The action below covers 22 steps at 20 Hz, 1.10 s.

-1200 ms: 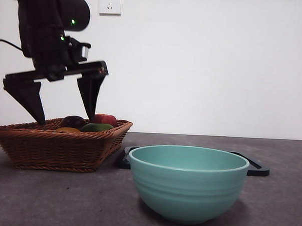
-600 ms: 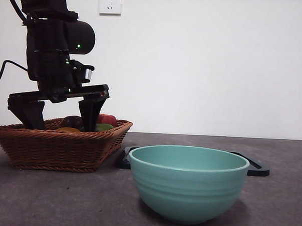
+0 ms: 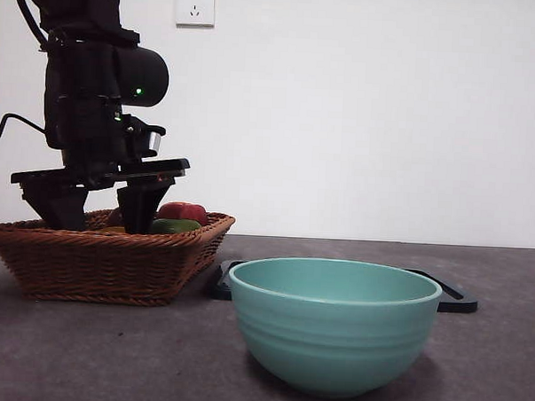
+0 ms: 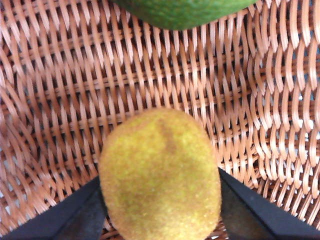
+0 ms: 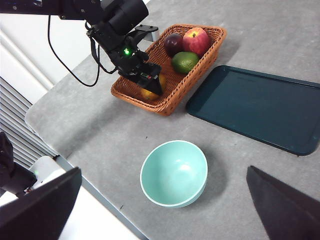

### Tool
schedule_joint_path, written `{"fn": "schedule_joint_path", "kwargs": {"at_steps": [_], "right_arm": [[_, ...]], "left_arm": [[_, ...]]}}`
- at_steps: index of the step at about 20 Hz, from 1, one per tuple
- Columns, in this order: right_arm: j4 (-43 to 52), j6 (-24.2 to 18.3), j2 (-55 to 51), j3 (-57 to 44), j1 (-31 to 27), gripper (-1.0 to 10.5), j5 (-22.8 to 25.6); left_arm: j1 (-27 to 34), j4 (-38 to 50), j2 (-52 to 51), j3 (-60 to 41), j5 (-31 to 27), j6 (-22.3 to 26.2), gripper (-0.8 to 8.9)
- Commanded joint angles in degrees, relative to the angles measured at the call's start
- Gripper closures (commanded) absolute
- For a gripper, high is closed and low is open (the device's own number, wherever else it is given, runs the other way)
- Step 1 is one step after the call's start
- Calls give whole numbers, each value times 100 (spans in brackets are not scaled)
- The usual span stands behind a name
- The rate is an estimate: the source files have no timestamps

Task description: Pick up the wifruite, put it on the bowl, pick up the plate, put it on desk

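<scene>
The wifruite (image 4: 160,175), a fuzzy yellow-brown fruit, lies on the floor of the wicker basket (image 3: 96,260). My left gripper (image 3: 101,220) is lowered into the basket, and its two black jaws press against both sides of the fruit. In the front view the basket wall hides all but the top of the wifruite. The mint-teal bowl (image 3: 333,323) stands empty near the front of the desk (image 3: 509,371). Behind it lies the plate (image 3: 454,299), a flat dark tray that holds nothing. My right gripper (image 5: 164,169) hangs high above the desk with its jaws wide open.
The basket also holds a green fruit (image 5: 185,61), a red fruit (image 5: 196,39) and a dark purple fruit (image 5: 173,44) at its far end. The desk's edge (image 5: 95,192) runs close beside the bowl.
My left gripper has come down into the basket and its jaws have narrowed around the wifruite. Bowl, plate and basket have not moved.
</scene>
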Motion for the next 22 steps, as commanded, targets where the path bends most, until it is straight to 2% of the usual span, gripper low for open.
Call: {"fn": "schedule_joint_path", "kwargs": {"at_steps": [1, 6, 10, 16, 19, 22], "right_arm": [[50, 94, 9, 114, 24, 386, -17], [52, 81, 9, 114, 24, 386, -15], [44, 72, 9, 179, 24, 386, -15], [-442, -33, 9, 708, 24, 386, 2], [-1016, -33, 9, 1040, 24, 386, 31], [-1392, -33, 9, 1266, 24, 386, 33]], "left_arm": [[-17, -153, 125, 275, -11, 24, 511], [-20, -885, -22, 962, -11, 26, 511], [-85, -1370, -616, 1189, -9, 24, 511], [-623, -2076, -1711, 1189, -9, -15, 511], [-1180, -2371, -2052, 1189, -9, -343, 511], [-1749, -2417, -2076, 1189, -9, -1152, 510]]}}
